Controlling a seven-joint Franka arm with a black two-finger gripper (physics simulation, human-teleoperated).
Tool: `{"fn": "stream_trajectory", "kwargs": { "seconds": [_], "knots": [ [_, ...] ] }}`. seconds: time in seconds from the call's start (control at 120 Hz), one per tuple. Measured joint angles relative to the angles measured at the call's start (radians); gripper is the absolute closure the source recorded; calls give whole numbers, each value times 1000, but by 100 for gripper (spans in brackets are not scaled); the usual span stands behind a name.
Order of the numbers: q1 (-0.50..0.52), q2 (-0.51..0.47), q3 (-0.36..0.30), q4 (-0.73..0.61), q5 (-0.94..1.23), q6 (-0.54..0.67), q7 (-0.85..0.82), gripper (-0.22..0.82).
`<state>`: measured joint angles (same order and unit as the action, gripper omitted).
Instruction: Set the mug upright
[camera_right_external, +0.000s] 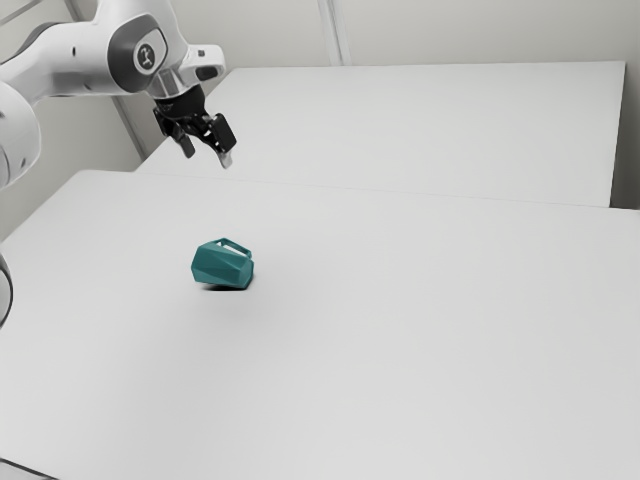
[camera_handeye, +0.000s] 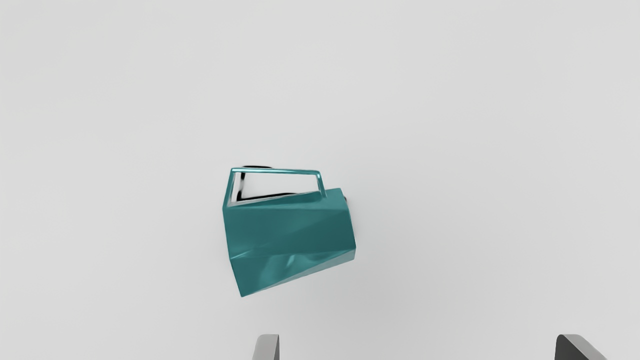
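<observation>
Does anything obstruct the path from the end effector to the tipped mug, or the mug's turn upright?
Nothing visible stands between the open end effector and the mug on its side, nor in the way of righting it.

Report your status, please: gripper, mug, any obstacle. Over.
Gripper open, apart from mug. Mug lying on its side. No obstacle seen between them.
</observation>
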<state>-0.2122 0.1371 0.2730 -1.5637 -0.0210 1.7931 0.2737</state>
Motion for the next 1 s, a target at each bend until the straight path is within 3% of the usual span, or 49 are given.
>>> {"fn": "stream_trajectory", "kwargs": {
  "seconds": [0.175, 0.342, 0.475, 0.775, 1.0],
  "knots": [
    [14, -25, 33, -46, -52, 20, 2, 0],
    [216, -63, -11, -165, -195, 65, 15, 0],
    [305, -47, -39, -231, -304, 100, 37, 0],
    [470, 136, -98, -209, -551, 129, 215, 0],
    [518, 226, -135, -210, -671, 93, 374, 0]
  ]
}}
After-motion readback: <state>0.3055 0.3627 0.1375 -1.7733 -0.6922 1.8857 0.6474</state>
